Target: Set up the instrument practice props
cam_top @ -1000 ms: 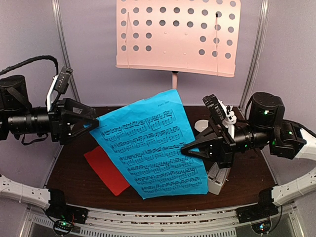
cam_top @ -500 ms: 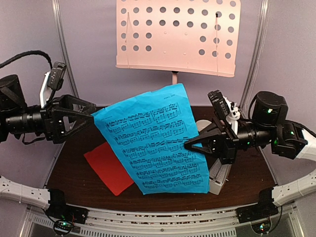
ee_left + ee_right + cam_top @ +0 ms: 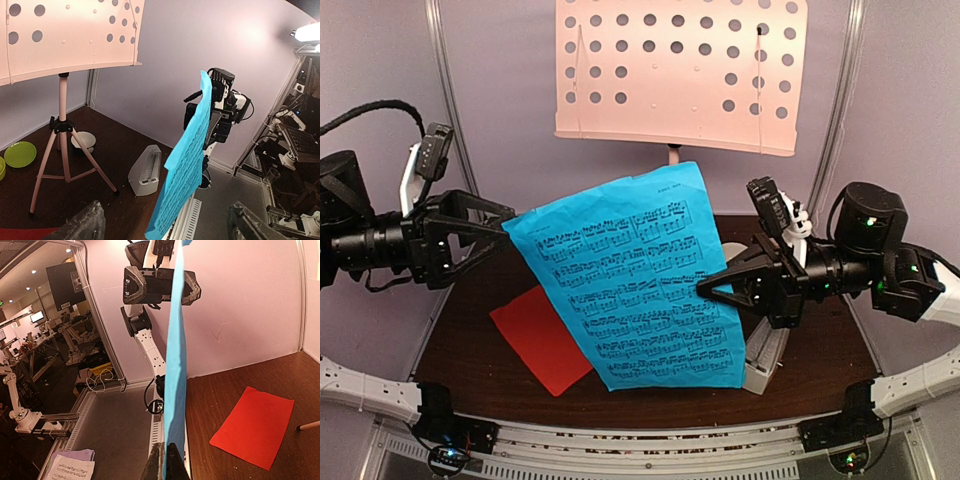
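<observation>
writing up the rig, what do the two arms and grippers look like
Both arms are mostly black, with round joints and white lower links. The left gripper and right gripper are black triangular frames with two tapering fingers. A black braided cable loops off the left arm; green lights dot the right arm.

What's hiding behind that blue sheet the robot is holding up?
Behind the blue sheet, the red sheet shows at its left, the cream metronome at its right; their covered parts are hidden.
</observation>
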Robot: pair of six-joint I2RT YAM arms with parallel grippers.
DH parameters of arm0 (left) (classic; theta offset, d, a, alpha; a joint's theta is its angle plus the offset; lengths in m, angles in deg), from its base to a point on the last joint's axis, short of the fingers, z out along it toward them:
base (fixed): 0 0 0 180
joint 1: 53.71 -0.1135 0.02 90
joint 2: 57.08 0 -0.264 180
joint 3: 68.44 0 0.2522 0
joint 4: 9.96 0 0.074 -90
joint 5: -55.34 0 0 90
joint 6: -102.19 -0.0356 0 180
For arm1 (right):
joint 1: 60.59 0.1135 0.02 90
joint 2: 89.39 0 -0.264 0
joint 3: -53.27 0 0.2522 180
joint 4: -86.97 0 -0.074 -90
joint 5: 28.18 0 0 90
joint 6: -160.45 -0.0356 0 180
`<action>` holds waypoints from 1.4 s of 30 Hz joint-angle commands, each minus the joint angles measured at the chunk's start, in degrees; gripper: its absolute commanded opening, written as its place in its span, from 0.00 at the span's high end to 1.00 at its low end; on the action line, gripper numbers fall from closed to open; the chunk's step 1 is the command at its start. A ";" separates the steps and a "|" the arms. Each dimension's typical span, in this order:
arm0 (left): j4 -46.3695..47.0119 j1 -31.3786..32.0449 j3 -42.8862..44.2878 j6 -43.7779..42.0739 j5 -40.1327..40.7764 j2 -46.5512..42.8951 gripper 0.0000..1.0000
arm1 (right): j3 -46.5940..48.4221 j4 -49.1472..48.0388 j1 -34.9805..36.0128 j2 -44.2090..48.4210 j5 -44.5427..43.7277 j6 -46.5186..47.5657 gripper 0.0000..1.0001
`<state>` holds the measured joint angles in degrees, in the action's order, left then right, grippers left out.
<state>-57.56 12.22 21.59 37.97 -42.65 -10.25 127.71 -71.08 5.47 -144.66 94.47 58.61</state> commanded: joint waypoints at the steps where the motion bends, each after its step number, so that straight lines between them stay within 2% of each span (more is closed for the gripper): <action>1: 3.80 -0.37 -0.59 -0.51 -0.74 0.12 0.13 | 0.72 -2.10 -0.35 0.53 1.10 -0.38 1.00; 8: 4.14 -0.37 -0.82 -0.68 -0.23 -0.11 0.14 | 1.98 -2.02 -0.39 0.04 1.27 -0.45 1.00; 10: 3.42 -0.37 0.02 -1.36 2.71 0.47 0.16 | 2.84 -2.24 -0.40 -0.02 0.62 -0.60 1.00; 17: -4.29 -0.37 12.65 -10.72 17.55 11.07 0.21 | 7.91 -2.29 -3.50 0.59 -7.31 -1.72 1.00; 24: 0.89 -1.94 23.68 -22.33 27.00 21.36 0.20 | 17.83 1.30 -8.26 -1.87 -11.80 0.43 1.00; 32: 6.39 -13.18 33.08 -16.07 24.55 29.09 0.22 | 29.49 3.57 -15.83 -6.87 -12.93 0.76 1.00; 39: 7.29 -16.69 40.34 -16.62 22.38 35.99 0.26 | 36.37 1.12 -19.21 -12.78 -13.81 0.47 1.00; 42: 5.78 -17.49 47.27 -18.27 24.54 42.08 0.31 | 42.36 0.00 -20.34 -16.52 -15.28 0.10 1.00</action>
<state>-54.02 -4.50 62.96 21.16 -19.06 27.06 164.13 -68.50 -13.67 -158.47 81.27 58.59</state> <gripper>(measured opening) 0.708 0.009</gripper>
